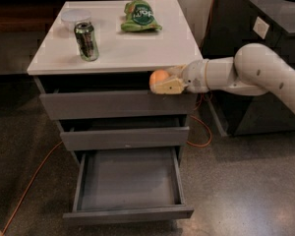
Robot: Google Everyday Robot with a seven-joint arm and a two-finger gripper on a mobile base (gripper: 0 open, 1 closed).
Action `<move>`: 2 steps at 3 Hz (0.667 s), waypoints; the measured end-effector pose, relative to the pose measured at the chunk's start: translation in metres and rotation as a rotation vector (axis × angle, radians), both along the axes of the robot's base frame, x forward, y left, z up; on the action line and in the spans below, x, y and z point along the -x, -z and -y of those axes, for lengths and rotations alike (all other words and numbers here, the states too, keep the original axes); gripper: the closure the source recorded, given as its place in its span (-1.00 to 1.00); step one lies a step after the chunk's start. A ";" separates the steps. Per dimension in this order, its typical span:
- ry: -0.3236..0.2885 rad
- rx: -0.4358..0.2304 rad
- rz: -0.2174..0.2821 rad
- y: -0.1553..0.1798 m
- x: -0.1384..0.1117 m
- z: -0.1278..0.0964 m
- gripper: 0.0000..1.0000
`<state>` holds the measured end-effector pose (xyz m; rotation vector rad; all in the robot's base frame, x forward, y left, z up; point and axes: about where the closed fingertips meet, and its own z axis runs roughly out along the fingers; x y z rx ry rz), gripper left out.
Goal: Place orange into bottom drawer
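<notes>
The orange (157, 77) is small and round, and my gripper (163, 81) is shut on it. The gripper hangs in front of the top drawer (113, 103), just below the right part of the cabinet top's front edge. The white arm (255, 73) reaches in from the right. The bottom drawer (129, 213) is pulled far out below, and its shallow grey box shows nothing inside. The middle drawer (123, 137) is slightly out.
On the white cabinet top (132, 48) stand a drinks can (86, 41), a green snack bag (140, 16) and a clear bowl (74, 17). A dark counter (270, 14) stands at the right. An orange cable (29, 186) runs across the floor.
</notes>
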<state>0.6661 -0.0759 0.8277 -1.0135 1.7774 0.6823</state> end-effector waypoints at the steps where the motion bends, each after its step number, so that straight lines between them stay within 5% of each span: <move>1: -0.089 0.088 -0.093 0.047 0.018 -0.018 1.00; 2: -0.138 0.290 -0.107 0.114 0.034 -0.028 1.00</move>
